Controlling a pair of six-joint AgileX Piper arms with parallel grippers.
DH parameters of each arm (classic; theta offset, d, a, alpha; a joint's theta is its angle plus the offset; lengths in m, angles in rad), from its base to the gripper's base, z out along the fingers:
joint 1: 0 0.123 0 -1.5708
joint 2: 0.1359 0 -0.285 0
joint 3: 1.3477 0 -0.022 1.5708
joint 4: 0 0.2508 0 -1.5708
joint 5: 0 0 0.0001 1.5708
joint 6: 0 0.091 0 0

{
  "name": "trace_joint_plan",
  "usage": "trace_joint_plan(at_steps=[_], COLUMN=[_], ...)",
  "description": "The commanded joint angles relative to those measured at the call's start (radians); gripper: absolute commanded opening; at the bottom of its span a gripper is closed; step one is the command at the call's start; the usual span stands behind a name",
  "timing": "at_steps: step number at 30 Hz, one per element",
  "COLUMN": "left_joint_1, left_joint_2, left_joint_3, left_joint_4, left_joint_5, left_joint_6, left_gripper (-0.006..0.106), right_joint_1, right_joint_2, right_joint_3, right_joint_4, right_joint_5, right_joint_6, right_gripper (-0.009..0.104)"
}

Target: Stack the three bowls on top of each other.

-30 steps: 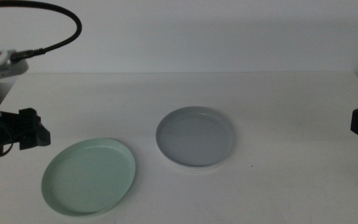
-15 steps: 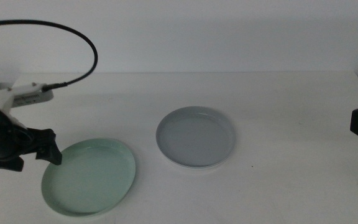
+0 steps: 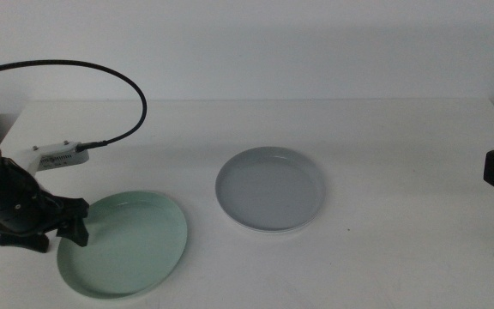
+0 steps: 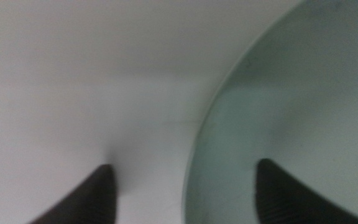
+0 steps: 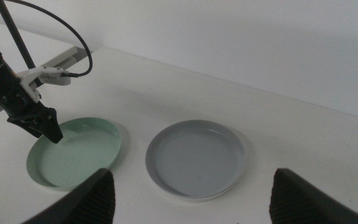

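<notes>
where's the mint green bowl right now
In the middle view the mint green bowl lies front left on the table, left of the grey bowl, with the open left pincer straddling its left rim.

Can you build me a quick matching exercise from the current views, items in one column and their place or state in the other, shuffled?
Column 1:
1. mint green bowl
2. grey bowl
3. left gripper
4. right gripper

Column 2:
A. waits at the table's right edge, jaws open
B. sits mid-table on a white rim showing beneath it
C. jaws open astride a bowl's rim
D. lies alone at the front left of the table

Pairs: 1-D, 2-B, 3-C, 4-A
</notes>
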Motion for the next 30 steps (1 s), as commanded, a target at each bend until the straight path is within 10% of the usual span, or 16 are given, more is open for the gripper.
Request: trace_joint_plan(at_steps=[1,7,30], left_joint_1=[-0.001,-0.001,-0.144], left_joint_2=[-0.041,-0.041,-0.191], left_joint_3=[-0.027,-0.027,-0.449], left_joint_4=[-0.014,-0.03,-0.114], left_joint_5=[-0.009,-0.003,0.279], left_joint_6=[0.006,0.007,-0.127], left_gripper=[0.049,-0.005,-0.005], right_joint_1=[-0.003,-0.003,-0.003], right_joint_2=[0.001,0.001,0.001], right_joint_3=[-0.022,-0.022,-0.022], right_joint_4=[0.008,0.008,0.008], right_joint_5=[-0.07,-0.07,-0.07], right_joint_6=[-0.01,-0.01,-0.01], right_gripper=[0.065,0.065,0.065])
